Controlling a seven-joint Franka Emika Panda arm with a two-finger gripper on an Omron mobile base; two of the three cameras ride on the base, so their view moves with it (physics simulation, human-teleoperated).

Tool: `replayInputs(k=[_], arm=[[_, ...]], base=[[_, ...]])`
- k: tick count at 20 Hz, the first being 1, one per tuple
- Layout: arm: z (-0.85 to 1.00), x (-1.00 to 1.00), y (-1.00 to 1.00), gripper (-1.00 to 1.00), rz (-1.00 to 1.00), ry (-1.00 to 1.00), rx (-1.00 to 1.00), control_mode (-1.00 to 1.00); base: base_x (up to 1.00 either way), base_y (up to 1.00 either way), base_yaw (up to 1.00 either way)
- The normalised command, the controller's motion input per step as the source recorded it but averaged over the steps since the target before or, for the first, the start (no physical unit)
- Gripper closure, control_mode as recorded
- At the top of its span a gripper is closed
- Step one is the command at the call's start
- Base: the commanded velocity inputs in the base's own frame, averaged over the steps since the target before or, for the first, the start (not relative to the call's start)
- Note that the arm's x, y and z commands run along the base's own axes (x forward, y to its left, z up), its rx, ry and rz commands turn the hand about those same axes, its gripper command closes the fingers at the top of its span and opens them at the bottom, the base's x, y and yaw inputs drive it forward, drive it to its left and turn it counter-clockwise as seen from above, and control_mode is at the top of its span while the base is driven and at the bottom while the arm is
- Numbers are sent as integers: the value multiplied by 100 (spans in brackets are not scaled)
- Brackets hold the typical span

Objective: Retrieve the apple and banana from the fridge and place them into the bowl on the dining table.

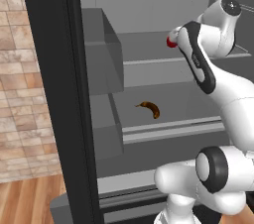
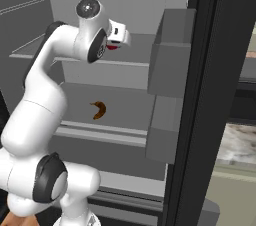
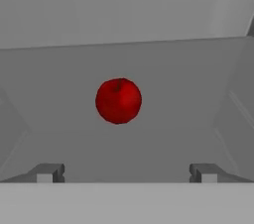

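Gripper (image 3: pixel 126 174) jaws wide, nothing held, squared on the apple (image 3: pixel 118 100) at 12 o'clock on the upper fridge (image 1: pixel 54 94) shelf, presumably to straddle it. Banana (image 1: pixel 150 109) sits a shelf lower, around 6 o'clock.

The apple (image 3: pixel 118 100) looks smooth and glossy red, against the fridge (image 1: pixel 149 10) interior's matt pale grey shelves. The banana (image 1: pixel 150 109) has a dull orange-brown skin. Left of the fridge, the wall (image 1: pixel 20 94) looks like rough tan stone tile above a wood-plank floor (image 1: pixel 30 200).
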Motion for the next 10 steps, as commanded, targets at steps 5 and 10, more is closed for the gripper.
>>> replayInputs(k=[5, 10], arm=[[-16, 15, 11, -100, 0, 0, -1, -100], [-20, 13, 11, -100, 0, 0, -1, -100]], base=[[0, 0, 0], [0, 0, 0]])
